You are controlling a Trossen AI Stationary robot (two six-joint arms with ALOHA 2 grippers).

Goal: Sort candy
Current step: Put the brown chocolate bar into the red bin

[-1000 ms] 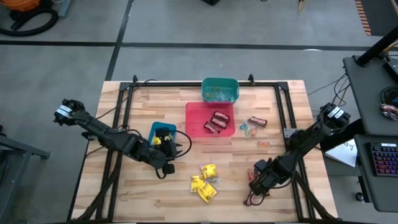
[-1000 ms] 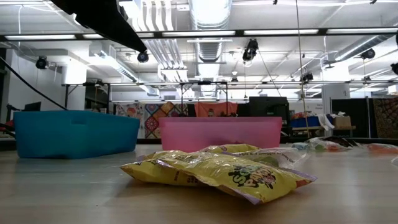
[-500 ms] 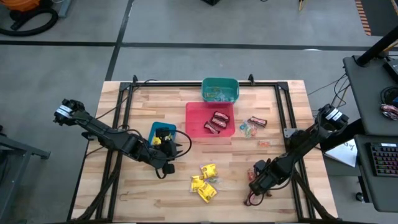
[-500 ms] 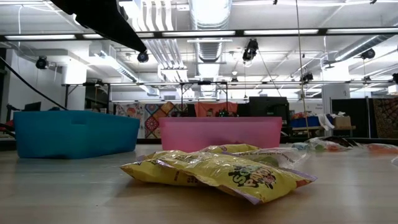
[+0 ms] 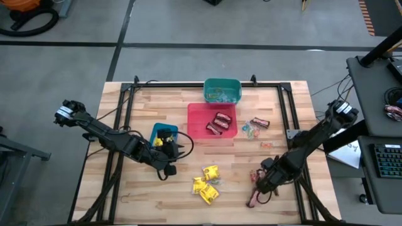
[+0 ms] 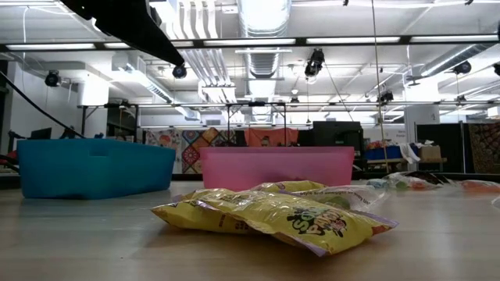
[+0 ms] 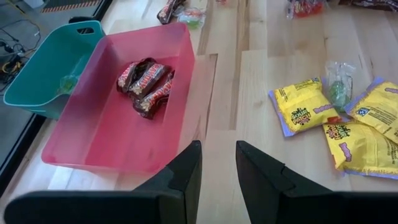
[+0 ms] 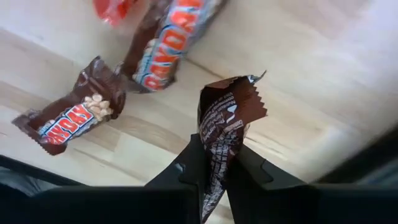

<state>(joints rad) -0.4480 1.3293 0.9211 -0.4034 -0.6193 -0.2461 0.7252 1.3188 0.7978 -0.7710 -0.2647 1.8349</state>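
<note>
brown candy bar pinched in right gripper, lifted off table

I see a counter of pale planked wood, matt. The pink bin looks like smooth translucent plastic, the teal bin opaque plastic. The yellow packets are glossy crinkled film. The brown bar has a shiny crimped wrapper.

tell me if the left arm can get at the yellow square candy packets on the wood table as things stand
Probably yes: the left pincer is open and empty beside the blue plastic bin, and only bare wood lies between it and the yellow square candy packets.
</note>
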